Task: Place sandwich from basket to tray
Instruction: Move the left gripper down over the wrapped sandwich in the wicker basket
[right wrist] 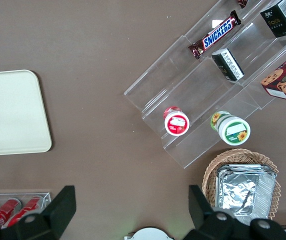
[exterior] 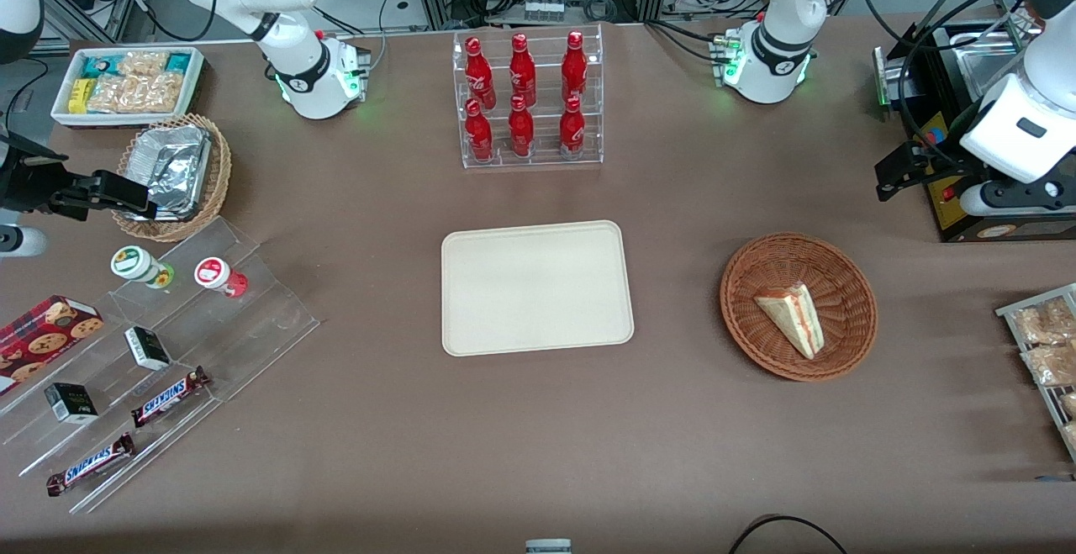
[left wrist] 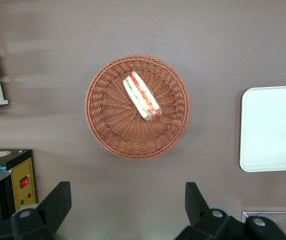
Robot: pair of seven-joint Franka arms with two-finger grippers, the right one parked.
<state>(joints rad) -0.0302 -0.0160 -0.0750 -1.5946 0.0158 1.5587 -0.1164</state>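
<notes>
The hand (left wrist: 125, 210) hangs high above the surface (exterior: 538, 436) with its two fingers spread wide and nothing between them, and the basket (left wrist: 102, 125) sits below and a little ahead of it. The sandwich (left wrist: 141, 96) lies on its side in the basket, slightly off the middle. To do this step well, the hand should probably move over the wedge, turn so its fingers straddle the narrow bread faces, then come down gently without catching the woven rim. The sandwich is a pale bread triangle with red and green filling along one edge. The tray (left wrist: 273, 130) lies bare, off to one side of the hand
</notes>
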